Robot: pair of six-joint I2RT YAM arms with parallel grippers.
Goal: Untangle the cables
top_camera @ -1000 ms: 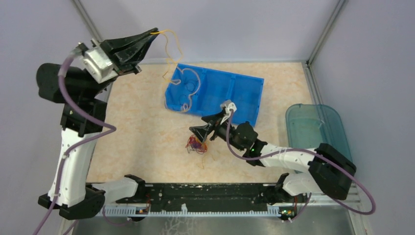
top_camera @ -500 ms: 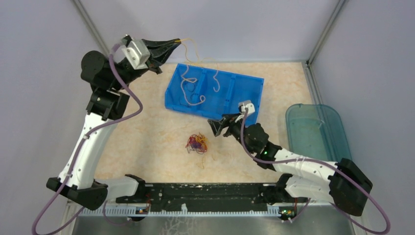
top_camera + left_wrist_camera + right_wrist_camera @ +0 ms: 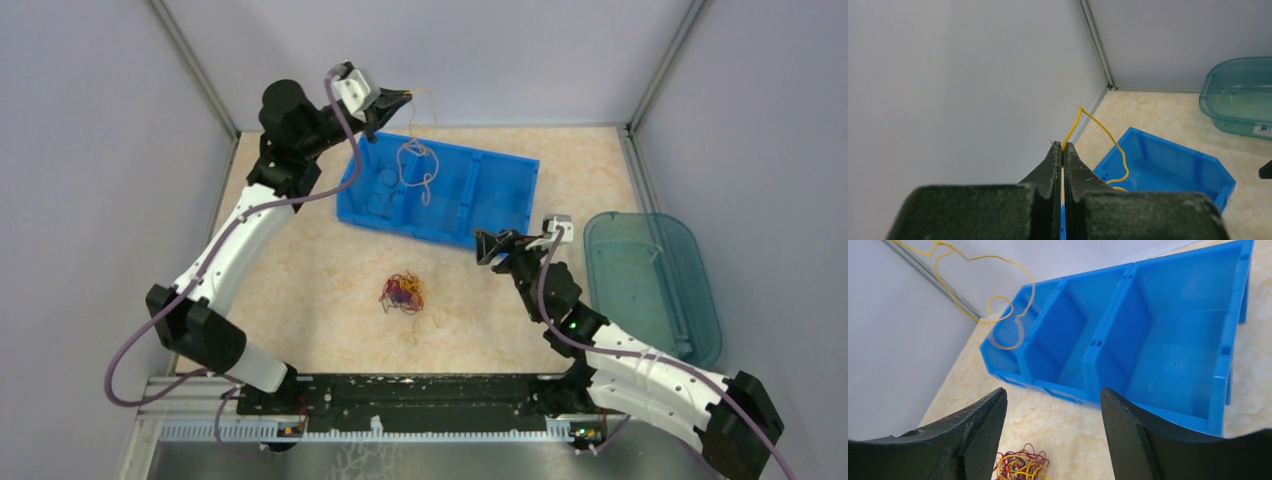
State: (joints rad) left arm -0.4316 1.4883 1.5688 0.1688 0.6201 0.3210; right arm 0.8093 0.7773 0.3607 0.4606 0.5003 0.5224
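Cables (image 3: 403,293) lie tangled mid-frame; one yellow strand (image 3: 1103,129), pinched by the left gripper (image 3: 404,96), dangles over the blue bin (image 3: 500,195), upper centre. Right gripper (image 3: 487,247) gapes empty. Seemingly the sorting step; next, release it inside.

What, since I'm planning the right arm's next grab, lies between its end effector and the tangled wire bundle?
Nothing visible. Only bare table separates the open right end effector from the wire bundle, which lies apart from the blue bin.

left end effector (image 3: 402,97): pinching yellow cable (image 3: 415,150) over blue bin (image 3: 500,190) | right end effector (image 3: 486,247): jaws apart | cable tangle (image 3: 402,293): on counter (image 3: 300,270)
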